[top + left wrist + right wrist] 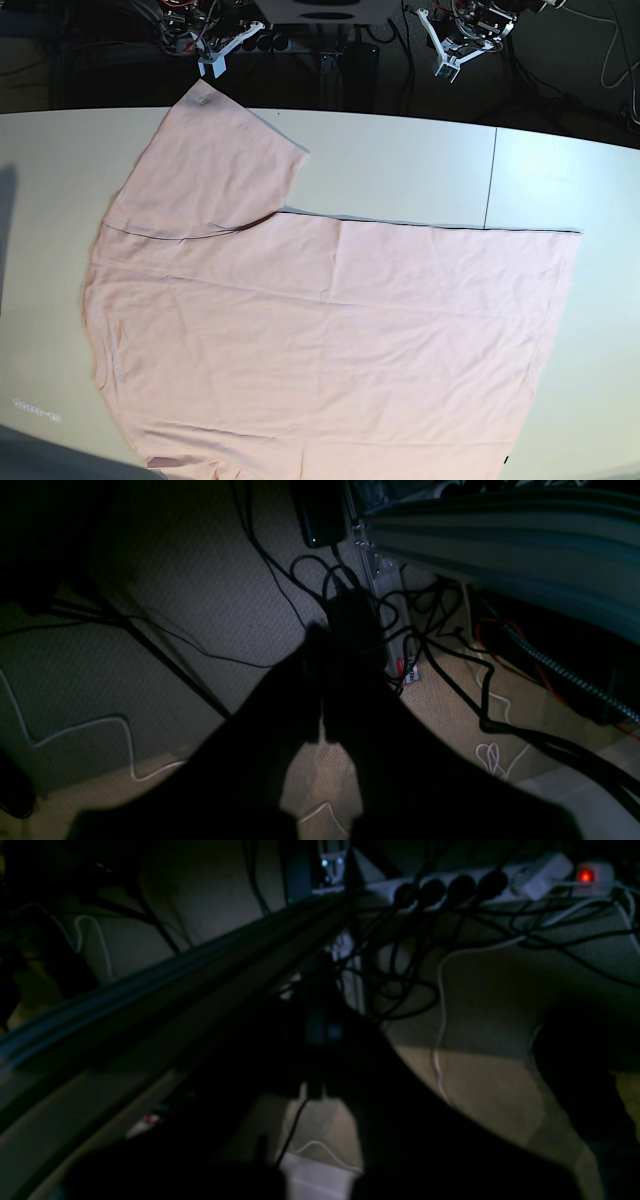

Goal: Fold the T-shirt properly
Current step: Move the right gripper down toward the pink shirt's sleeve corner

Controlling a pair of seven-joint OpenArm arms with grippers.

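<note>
The large pale pink short-sleeved cotton T-shirt [320,330] is lying spread flat on the white table [420,160], one sleeve reaching toward the table's far edge. Beyond that far edge, the left gripper [447,62] and the right gripper [213,60] are hanging off the table, each with its jaws pressed together, holding nothing. No container is showing near the T-shirt. Black cables [450,660] are trailing across the beige carpet [200,580] below.

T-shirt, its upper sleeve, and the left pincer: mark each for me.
T-shirt [330,330]: base view, middle of the spread body.
upper sleeve [215,165]: base view, centre of the sleeve panel.
left pincer [447,62]: base view, at its closed white tips.
</note>
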